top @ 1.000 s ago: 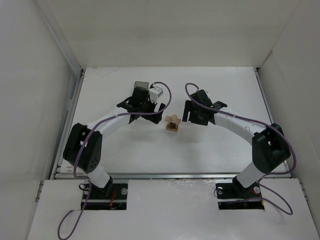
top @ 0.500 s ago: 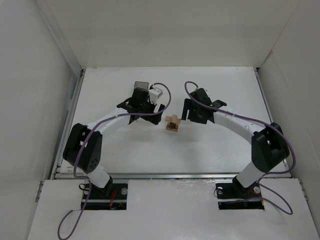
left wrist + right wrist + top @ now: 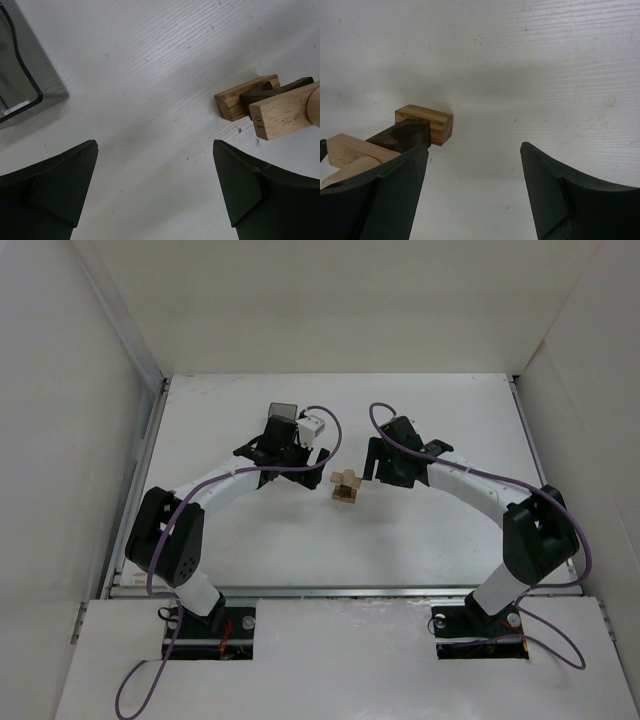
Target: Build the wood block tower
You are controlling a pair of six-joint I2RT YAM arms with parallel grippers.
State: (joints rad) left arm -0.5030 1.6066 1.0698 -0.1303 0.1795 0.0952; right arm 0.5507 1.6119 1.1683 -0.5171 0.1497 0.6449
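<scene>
The wood block tower (image 3: 346, 486), a small crosswise stack of light-tan and dark rectangular blocks, was set mid-way on the white worktop (image 3: 440, 410). It was flanked by the left tool (image 3: 157, 195) and the right tool (image 3: 475, 195), both spread apart and empty. A placement was judged complete; no other block is left to be fetched and laid crosswise.

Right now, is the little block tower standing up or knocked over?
Standing up. The wood block tower has its blocks stacked crosswise on one another, none lying loose beside it.
</scene>
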